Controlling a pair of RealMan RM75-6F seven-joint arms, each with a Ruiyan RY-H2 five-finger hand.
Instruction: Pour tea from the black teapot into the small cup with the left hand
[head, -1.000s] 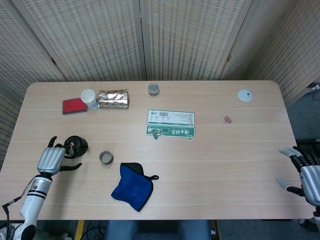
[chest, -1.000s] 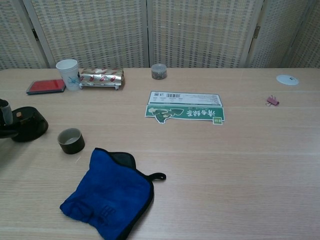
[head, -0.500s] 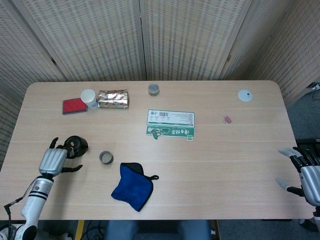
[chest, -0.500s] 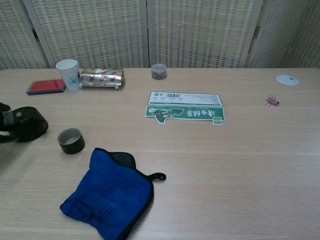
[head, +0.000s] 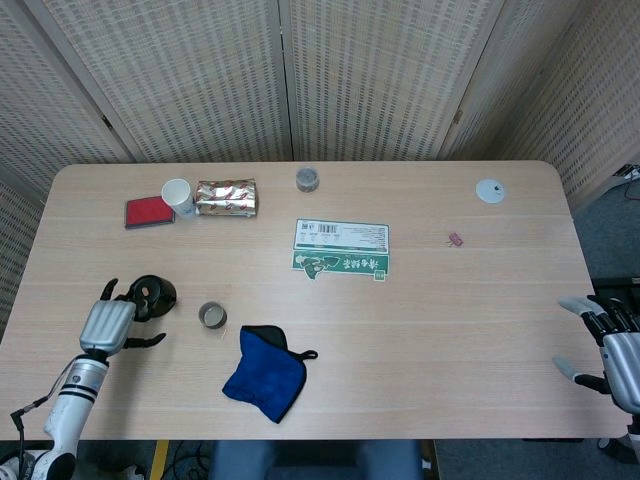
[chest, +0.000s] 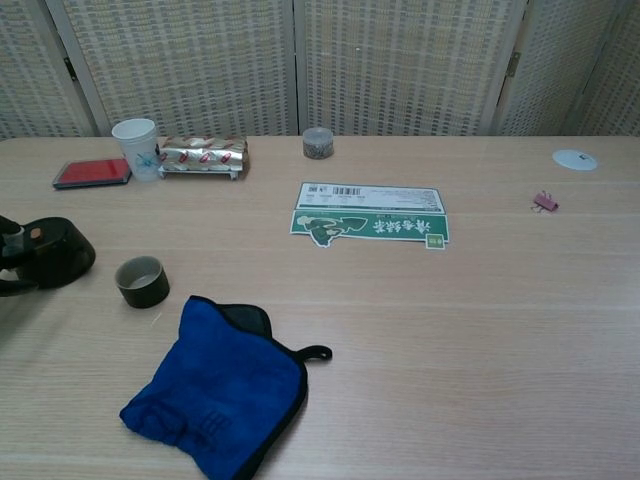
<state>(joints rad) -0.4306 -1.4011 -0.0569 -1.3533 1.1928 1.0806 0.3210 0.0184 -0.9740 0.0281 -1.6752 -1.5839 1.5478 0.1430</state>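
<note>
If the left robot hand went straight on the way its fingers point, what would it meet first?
Most likely the black teapot: the left robot hand is already at it, fingers aimed at its body. They already seem to touch it.

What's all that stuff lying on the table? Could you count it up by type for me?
Teapots: 1, black teapot
Cups: 2, small cup, paper cup
Cloths: 1, blue cloth
Packets: 2, foil packet, green and white packet
Flat red pads: 1
Small round tins: 1
White discs: 1
Pink clips: 1
Total: 10
</note>
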